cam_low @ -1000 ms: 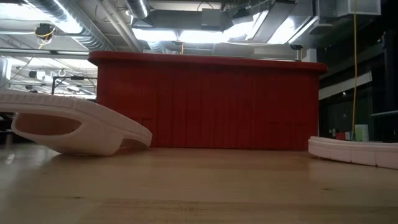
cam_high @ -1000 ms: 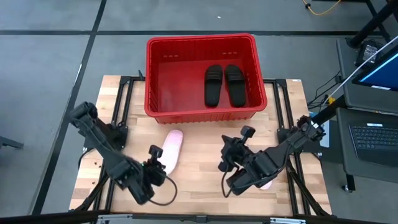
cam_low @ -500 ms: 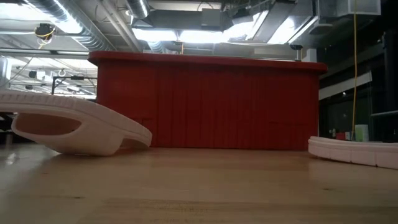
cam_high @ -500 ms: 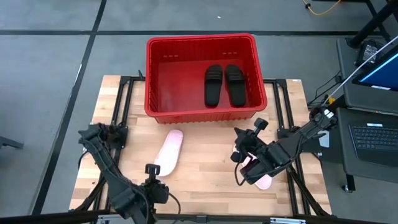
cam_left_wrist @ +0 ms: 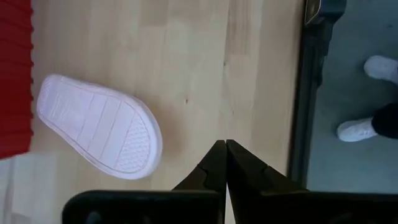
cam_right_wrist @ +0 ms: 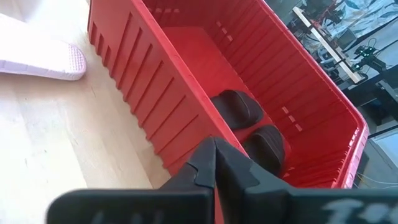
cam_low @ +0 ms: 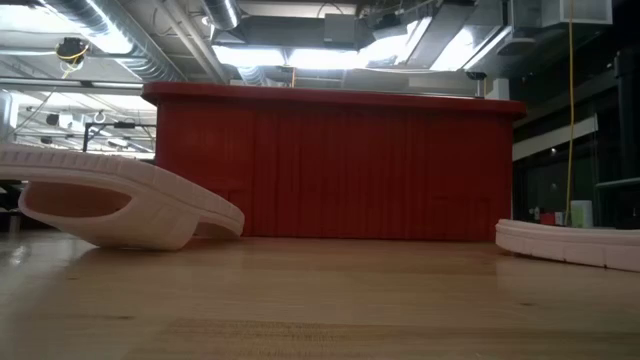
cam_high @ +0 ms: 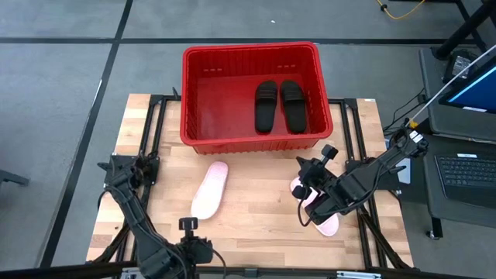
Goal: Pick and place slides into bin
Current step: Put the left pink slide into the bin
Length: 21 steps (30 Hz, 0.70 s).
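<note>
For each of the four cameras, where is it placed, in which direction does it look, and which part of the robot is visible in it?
High view: above the table, looking straight down; both arms, the left gripper and the right gripper show.
Low view: at table-top height, facing the bin; no robot part shows.
Left wrist view: above the wood, looking down past its shut fingers at an overturned pink slide.
Right wrist view: looks past its shut fingers into the bin at the black slides.
Shared: every view shows the red bin.
</note>
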Available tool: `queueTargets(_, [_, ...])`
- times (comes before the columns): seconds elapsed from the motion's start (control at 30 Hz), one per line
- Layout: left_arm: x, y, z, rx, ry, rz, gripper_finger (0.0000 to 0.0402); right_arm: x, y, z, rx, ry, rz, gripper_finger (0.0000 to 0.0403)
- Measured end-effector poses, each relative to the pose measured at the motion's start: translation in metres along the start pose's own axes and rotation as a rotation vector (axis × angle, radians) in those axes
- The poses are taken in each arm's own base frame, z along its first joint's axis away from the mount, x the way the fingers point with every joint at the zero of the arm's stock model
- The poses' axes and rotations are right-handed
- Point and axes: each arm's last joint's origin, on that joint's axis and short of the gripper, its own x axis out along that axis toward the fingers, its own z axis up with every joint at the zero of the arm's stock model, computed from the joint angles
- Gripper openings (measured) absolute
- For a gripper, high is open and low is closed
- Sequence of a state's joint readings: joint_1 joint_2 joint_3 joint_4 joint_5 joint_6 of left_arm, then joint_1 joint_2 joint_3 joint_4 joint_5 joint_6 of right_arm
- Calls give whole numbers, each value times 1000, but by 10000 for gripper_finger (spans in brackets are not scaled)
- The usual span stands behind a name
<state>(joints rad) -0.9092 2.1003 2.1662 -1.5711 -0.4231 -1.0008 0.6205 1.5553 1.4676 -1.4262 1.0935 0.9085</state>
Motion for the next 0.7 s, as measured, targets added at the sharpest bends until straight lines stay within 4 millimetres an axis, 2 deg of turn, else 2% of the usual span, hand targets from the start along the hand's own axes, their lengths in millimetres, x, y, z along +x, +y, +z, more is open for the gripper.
queueTargets(0.27, [6, -4, 0, 60, 7, 13, 15, 3, 3, -4, -6, 5, 0, 9])
queueTargets(0.5, [7, -2, 2, -39, 7, 17, 43, 2, 4, -3, 7, 6, 13, 9])
queueTargets(0.7, [8, -1, 4, -94, 8, 19, 82, 2, 8, 0, -15, -3, 40, 13])
